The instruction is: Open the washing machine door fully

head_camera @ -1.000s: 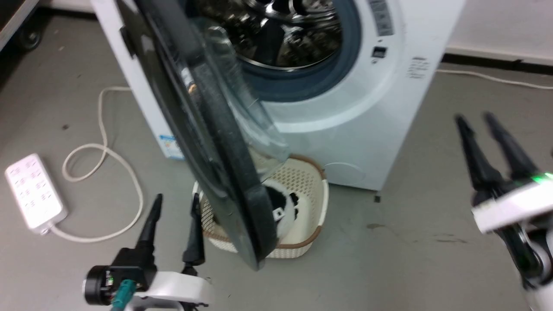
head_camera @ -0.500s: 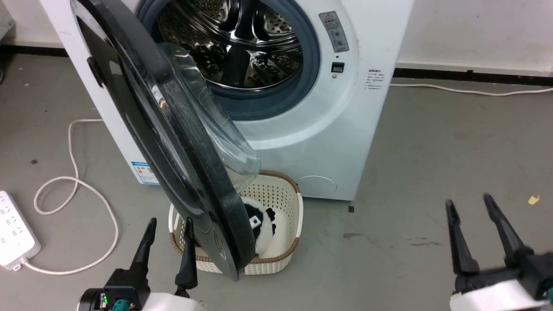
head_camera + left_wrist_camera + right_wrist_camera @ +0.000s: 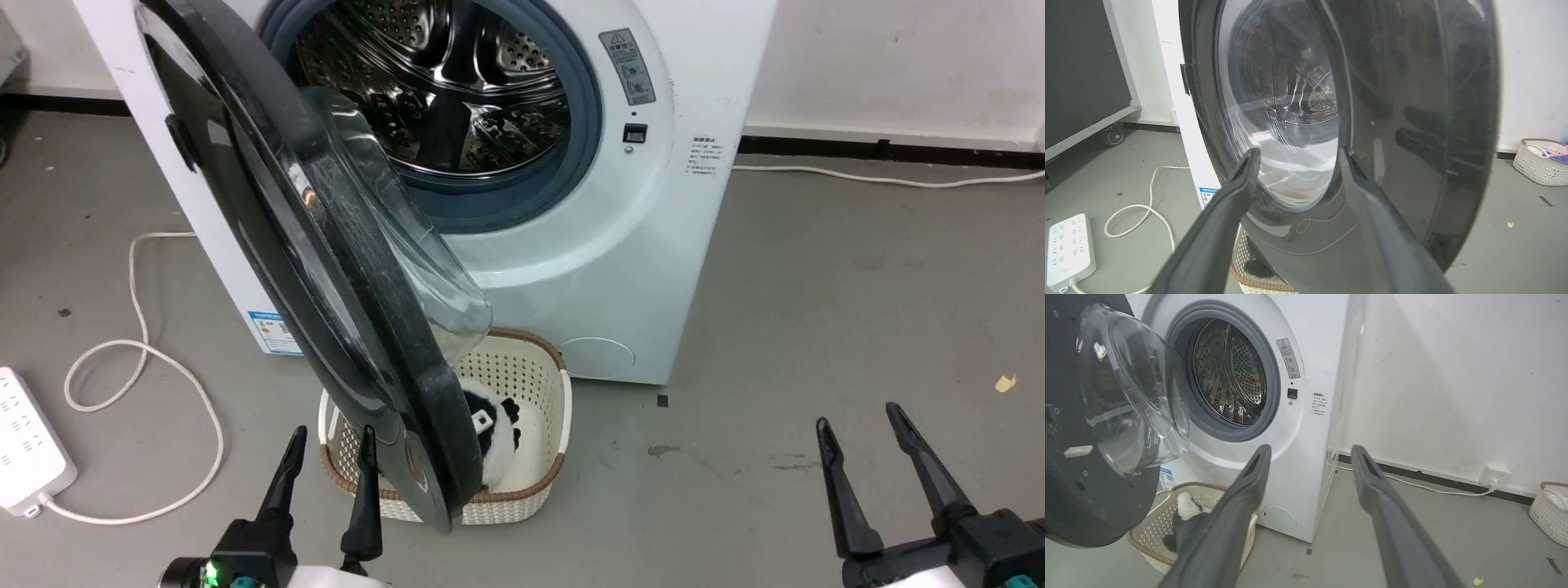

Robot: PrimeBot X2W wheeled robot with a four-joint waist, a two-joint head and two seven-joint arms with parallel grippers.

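Fingers (image 3: 282,490) of the left gripper (image 3: 335,430) and right gripper (image 3: 857,415) are hovering spread and empty at the lower corners while the round glossy black washing machine door (image 3: 269,212) is hanging ajar at upper left.

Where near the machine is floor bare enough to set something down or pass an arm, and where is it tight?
Bare: the grey floor right of the washing machine, out to the wall cable and down to the open right gripper. Tight: under the washing machine door, where the cream basket sits, with the open left gripper beside it.
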